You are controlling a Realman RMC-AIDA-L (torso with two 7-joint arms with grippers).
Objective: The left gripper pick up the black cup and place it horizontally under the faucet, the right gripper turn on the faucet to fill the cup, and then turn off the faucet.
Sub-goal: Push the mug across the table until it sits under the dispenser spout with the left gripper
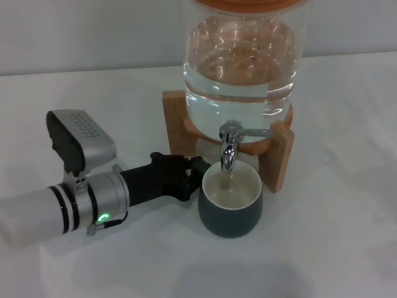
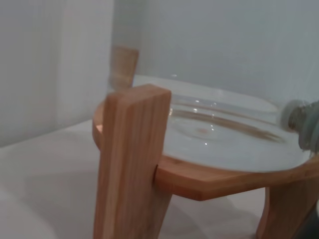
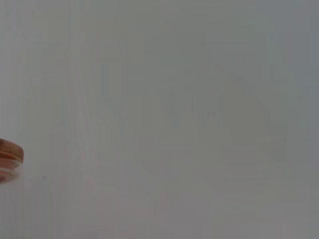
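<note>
The black cup [image 1: 231,208] stands upright on the white table, right under the faucet [image 1: 229,148], with its cream inside showing. The faucet's thin lever points to the right. I cannot tell whether water is running. My left gripper [image 1: 197,177] reaches in from the left at table height, its black fingers closed against the cup's left side, where the handle is hidden. The faucet shows blurred at the edge of the left wrist view [image 2: 303,122]. The right gripper is out of view.
The clear glass dispenser [image 1: 242,68], about half full of water, sits on a wooden stand [image 1: 280,155] just behind the cup. The stand's leg [image 2: 132,164] is close in the left wrist view. The right wrist view shows a bare wall and the dispenser's orange lid edge [image 3: 9,158].
</note>
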